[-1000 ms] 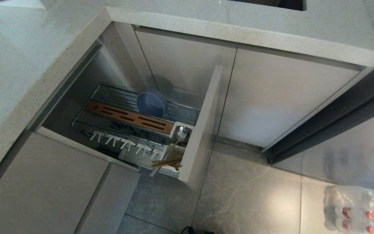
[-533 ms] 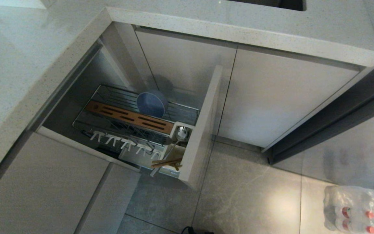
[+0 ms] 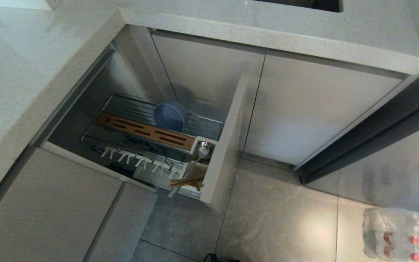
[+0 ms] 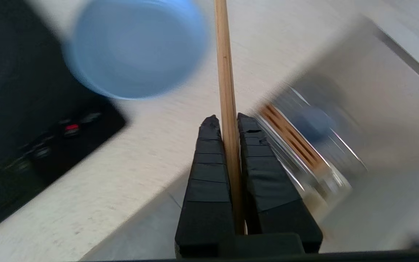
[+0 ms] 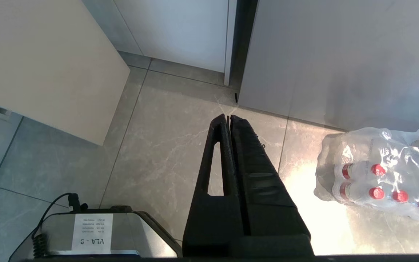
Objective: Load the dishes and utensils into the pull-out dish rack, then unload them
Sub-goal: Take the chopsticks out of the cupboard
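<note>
The pull-out dish rack (image 3: 122, 109) stands pulled out under the countertop, with its beige front panel (image 3: 227, 145) on the right. A blue bowl (image 3: 169, 116) stands on edge in it. In the white cup next to the panel lean a silver spoon (image 3: 203, 149) and wooden chopsticks (image 3: 186, 182). My left gripper (image 4: 226, 120) is outside the head view, above the counter edge, shut on a single chopstick (image 4: 224, 54) that runs out past the fingertips. A light-blue bowl (image 4: 136, 47) sits on the counter beyond it. My right gripper (image 5: 228, 116) hangs shut and empty over the floor.
A black cooktop (image 4: 13, 109) lies on the countertop (image 3: 31, 54) beside the bowl. A shrink-wrapped pack of bottles (image 3: 402, 236) stands on the floor at the right. The robot's base (image 5: 86, 233) is below the right gripper. Shut cabinet doors (image 3: 322, 109) flank the rack.
In the head view nothing in the rack has moved. A brownish shape at the top-left corner one second ago is gone from view.
</note>
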### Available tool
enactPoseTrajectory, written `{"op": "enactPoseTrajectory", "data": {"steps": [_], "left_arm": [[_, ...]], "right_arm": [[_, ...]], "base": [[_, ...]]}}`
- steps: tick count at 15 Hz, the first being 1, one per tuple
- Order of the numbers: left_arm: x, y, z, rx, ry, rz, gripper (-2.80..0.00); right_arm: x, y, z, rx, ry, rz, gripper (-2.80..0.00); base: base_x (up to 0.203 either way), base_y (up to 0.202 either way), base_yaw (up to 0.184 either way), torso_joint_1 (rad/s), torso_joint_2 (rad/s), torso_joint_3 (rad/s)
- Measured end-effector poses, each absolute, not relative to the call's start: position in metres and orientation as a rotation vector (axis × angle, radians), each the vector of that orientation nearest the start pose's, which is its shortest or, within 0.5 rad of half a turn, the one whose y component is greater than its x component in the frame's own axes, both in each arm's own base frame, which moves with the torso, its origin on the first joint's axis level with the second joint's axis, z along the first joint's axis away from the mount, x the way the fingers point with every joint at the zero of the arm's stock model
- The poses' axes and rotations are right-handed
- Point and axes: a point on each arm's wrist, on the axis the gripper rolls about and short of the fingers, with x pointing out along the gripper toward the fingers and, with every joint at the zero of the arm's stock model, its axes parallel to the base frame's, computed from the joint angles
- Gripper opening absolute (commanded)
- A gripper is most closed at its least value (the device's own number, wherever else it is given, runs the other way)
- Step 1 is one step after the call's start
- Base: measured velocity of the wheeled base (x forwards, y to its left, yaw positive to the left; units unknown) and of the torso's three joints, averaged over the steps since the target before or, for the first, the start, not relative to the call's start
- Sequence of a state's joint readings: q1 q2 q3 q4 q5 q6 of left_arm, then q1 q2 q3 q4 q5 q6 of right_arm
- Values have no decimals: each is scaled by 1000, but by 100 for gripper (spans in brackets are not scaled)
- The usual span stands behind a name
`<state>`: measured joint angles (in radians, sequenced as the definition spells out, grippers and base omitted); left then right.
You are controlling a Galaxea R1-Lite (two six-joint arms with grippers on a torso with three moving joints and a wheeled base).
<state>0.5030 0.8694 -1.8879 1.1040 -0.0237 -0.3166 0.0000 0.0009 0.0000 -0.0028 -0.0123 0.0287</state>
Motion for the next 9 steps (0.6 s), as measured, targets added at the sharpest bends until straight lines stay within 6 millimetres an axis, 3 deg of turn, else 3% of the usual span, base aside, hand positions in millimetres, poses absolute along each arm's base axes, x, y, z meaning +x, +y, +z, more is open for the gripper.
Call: {"op": "enactPoseTrajectory", "data": {"steps": [4,9], "left_arm": [[-30,-21,415,-413,-56,682,-280],[13,13,423,-492,-85,799,-280]], "right_arm": [[-23,0,76,29,-2,-12,-280],[-23,0,76,29,-2,-12,-280]], "base": [[0,0,0,0,0,0],[0,0,0,0,0,0]]}}
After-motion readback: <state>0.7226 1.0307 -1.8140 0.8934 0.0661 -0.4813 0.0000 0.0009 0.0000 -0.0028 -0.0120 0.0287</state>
